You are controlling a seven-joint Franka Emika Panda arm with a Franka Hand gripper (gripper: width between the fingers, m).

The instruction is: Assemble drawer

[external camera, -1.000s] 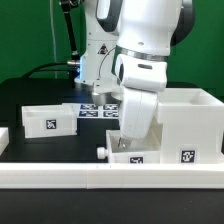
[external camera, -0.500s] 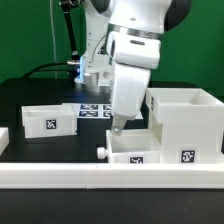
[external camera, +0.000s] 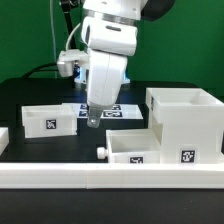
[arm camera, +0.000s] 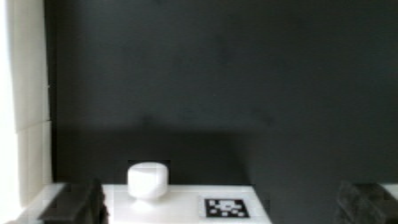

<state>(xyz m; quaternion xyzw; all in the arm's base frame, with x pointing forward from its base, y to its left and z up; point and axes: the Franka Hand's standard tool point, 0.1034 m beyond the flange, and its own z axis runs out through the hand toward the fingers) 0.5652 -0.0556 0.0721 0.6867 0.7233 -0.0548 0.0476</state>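
Observation:
The white drawer casing (external camera: 185, 122) stands at the exterior view's right. One knobbed tray (external camera: 130, 148) sits low in front of it, its end in the casing's opening, its knob (external camera: 101, 152) pointing to the exterior view's left. The second tray (external camera: 47, 118) stands apart at the left. My gripper (external camera: 95, 120) hangs above the table between the two trays, open and empty. In the wrist view the knob (arm camera: 146, 180) and the tagged tray face (arm camera: 228, 207) lie between my spread fingers (arm camera: 71, 203); the gripper (arm camera: 224, 200) holds nothing.
The marker board (external camera: 108, 110) lies flat behind my gripper. A long low white rail (external camera: 110, 180) runs along the table's front edge; it also shows in the wrist view (arm camera: 18, 100). The table top is black.
My gripper has risen from the tray by the casing and moved toward the exterior view's left. The tray stays where it was.

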